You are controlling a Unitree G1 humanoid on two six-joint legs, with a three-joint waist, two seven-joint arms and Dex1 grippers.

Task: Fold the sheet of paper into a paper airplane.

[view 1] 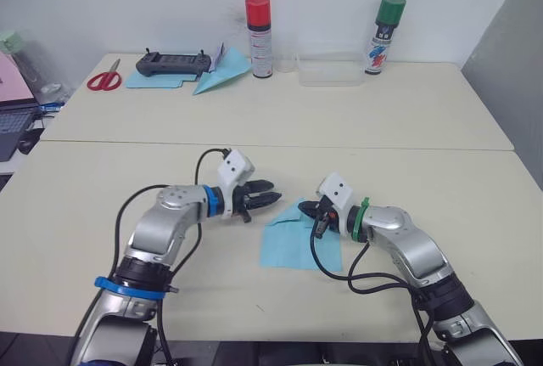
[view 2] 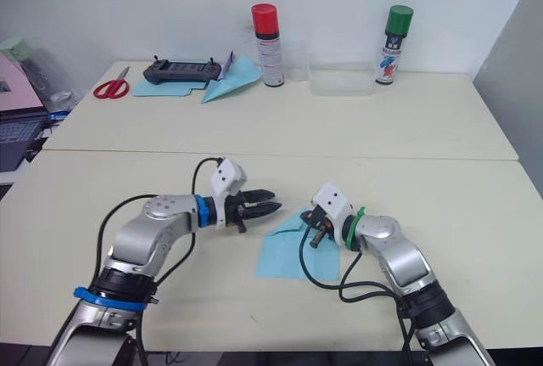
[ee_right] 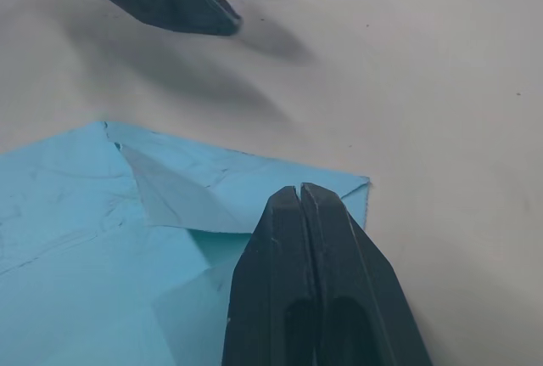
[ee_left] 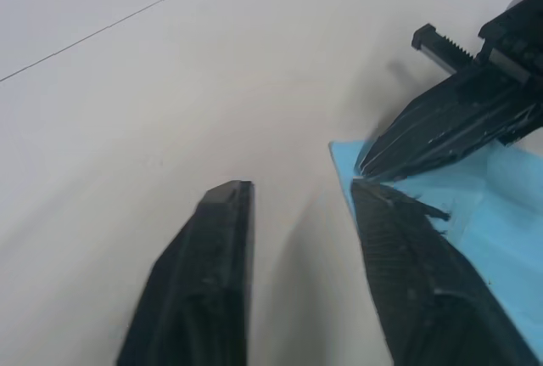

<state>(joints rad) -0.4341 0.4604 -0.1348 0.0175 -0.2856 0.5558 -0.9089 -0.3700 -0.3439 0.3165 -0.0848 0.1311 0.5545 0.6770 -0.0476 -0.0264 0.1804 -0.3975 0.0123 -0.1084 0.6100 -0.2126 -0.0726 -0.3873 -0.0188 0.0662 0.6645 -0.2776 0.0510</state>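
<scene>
The sheet of paper (view 1: 299, 243) lies flat on the near table, light blue, with a folded-in flap (ee_right: 178, 196) near its far corner. My right gripper (view 1: 305, 208) is shut, its tips lying over the paper's far edge beside that flap; in the right wrist view the two fingers (ee_right: 280, 247) sit pressed together above the sheet. My left gripper (view 1: 273, 194) hovers open just left of the paper's far corner, one finger (ee_left: 399, 247) at the paper's edge, the other (ee_left: 216, 247) over bare table. The two grippers' tips nearly meet.
On the far table stand a red-capped spray can (view 1: 259, 36), a green-capped can (view 1: 384, 35) and a clear box (view 1: 329, 70). A black controller (view 1: 174, 63), red scissors (view 1: 105, 77), another blue dart (view 1: 222, 73) and a flat blue sheet (view 1: 151, 81) lie at far left.
</scene>
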